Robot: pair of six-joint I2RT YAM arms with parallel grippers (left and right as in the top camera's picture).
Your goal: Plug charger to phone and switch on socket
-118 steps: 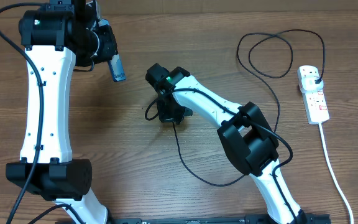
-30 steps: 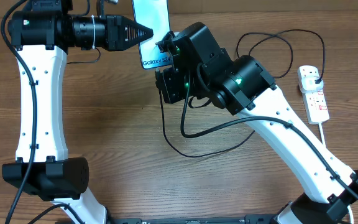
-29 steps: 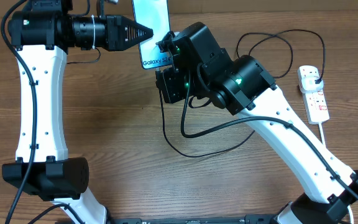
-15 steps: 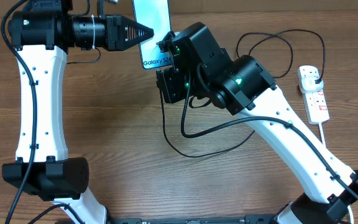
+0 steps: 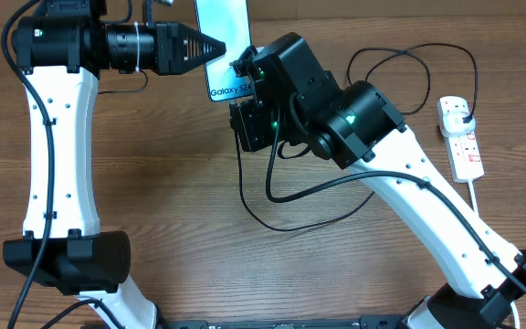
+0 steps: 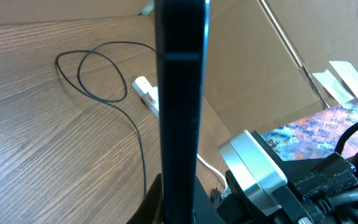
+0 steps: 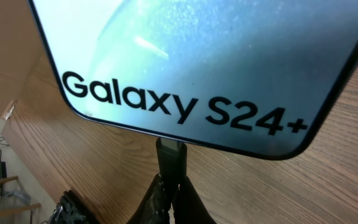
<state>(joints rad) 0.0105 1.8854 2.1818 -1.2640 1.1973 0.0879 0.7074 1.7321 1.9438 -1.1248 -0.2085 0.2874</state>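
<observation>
The phone (image 5: pixel 223 41), its light-blue screen reading "Galaxy S24+", is held above the table at top centre. My left gripper (image 5: pixel 215 46) is shut on its left edge. In the left wrist view the phone (image 6: pixel 180 93) is a dark bar seen edge-on between the fingers. My right gripper (image 7: pixel 174 196) is shut on the charger's connector (image 7: pixel 170 158), whose tip meets the phone's bottom edge (image 7: pixel 185 74). How deep it sits cannot be told. The thin black charger cable (image 5: pixel 272 196) runs under the right arm and loops (image 5: pixel 400 82) to a white plug (image 5: pixel 465 115) in the white socket (image 5: pixel 464 146).
The socket's thick white lead (image 5: pixel 491 247) runs down the right side towards the front edge. The right arm (image 5: pixel 354 119) spans the table's middle. The left arm's white link (image 5: pixel 57 155) stands at the left. A cardboard wall (image 6: pixel 253 68) rises behind the table.
Since the earliest frame the left arm has lifted the phone to top centre and the right arm has brought the connector up to it. Over the last second nothing moved.
</observation>
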